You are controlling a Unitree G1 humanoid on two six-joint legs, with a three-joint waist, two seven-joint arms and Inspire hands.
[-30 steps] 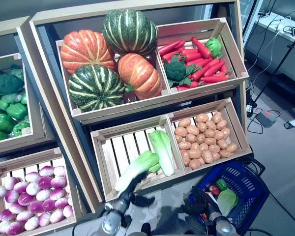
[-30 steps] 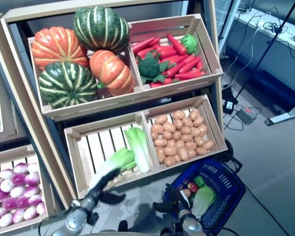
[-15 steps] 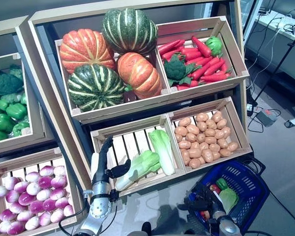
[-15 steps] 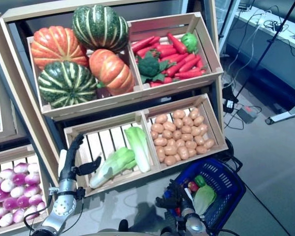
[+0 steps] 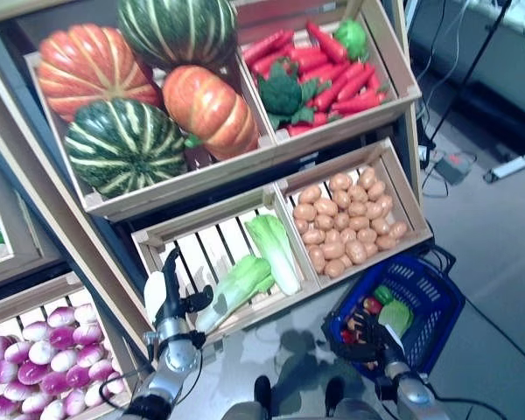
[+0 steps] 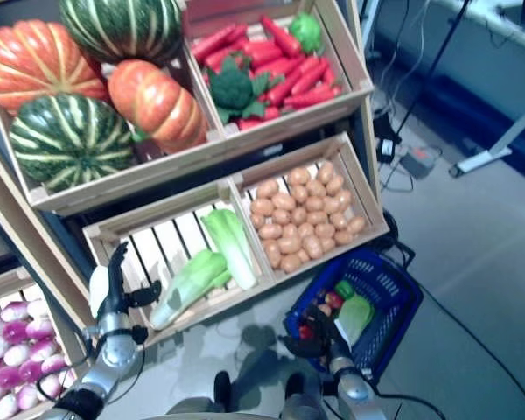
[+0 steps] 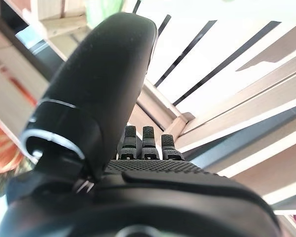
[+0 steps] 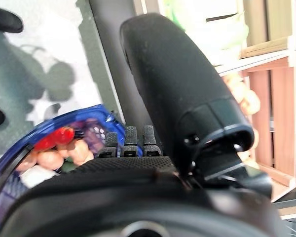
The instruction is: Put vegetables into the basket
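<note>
Left hand (image 5: 169, 302) is reaching w/ straight, empty fingers (image 5: 171, 265), just beside the long pale-green cabbage (image 5: 232, 291) lying in the slatted wooden crate (image 5: 162, 234). Prob. light, soft, leafy; best grabbing its firm white stalk. Right hand (image 5: 365, 331) is hovering over the blue plastic basket (image 5: 437, 302), fingers loose, holding nothing.

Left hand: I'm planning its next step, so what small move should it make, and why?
Probably reach forward and right to the nearer cabbage. The left hand is open and empty at the crate's front left corner, just short of it.
</note>
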